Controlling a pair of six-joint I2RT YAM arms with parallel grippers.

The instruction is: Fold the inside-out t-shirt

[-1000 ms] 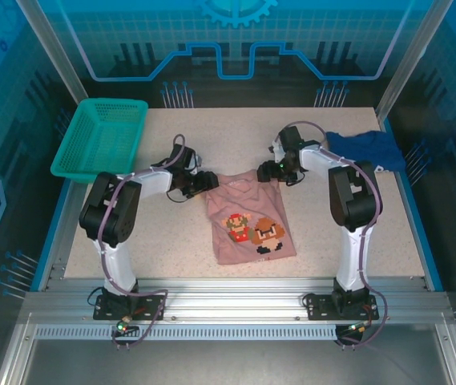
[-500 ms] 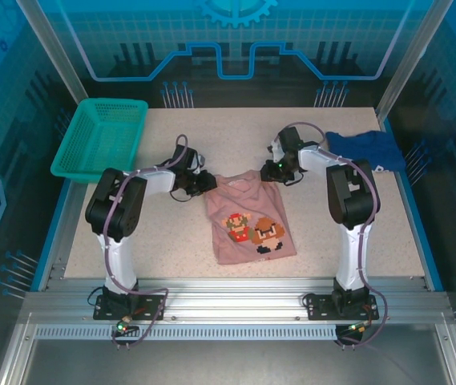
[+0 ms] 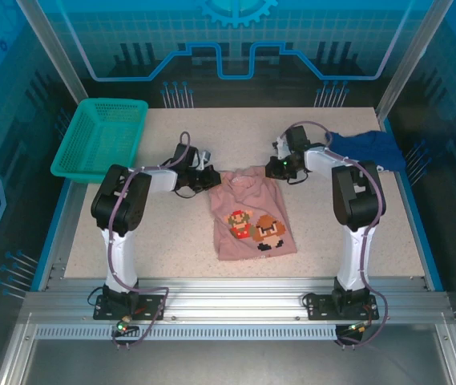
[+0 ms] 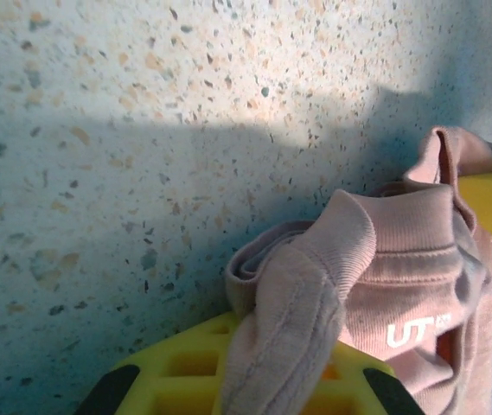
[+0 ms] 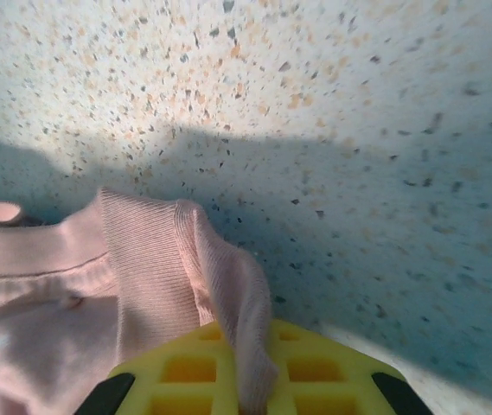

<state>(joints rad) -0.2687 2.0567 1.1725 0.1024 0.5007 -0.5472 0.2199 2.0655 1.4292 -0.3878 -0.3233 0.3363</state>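
On the speckled desk [image 3: 171, 233], the part-folded pink t-shirt [image 3: 252, 228] has its 12 o'clock edge pinched in the jaws of the left gripper [image 3: 209, 178] and right gripper [image 3: 272, 168], with the final fold seemingly left.

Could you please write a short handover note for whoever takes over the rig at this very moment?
Left gripper: shut on the far left corner of the pink t-shirt, cloth bunched between its fingers.
Right gripper: shut on the far right corner.
Things: the shirt lies on the table between the arms, print up, collar end gathered, near end flat. Dark blue shirt far right, green basket far left.
Done: both far corners gripped.
Left: probably pull the shirt toward the far side of the table, release, smooth.
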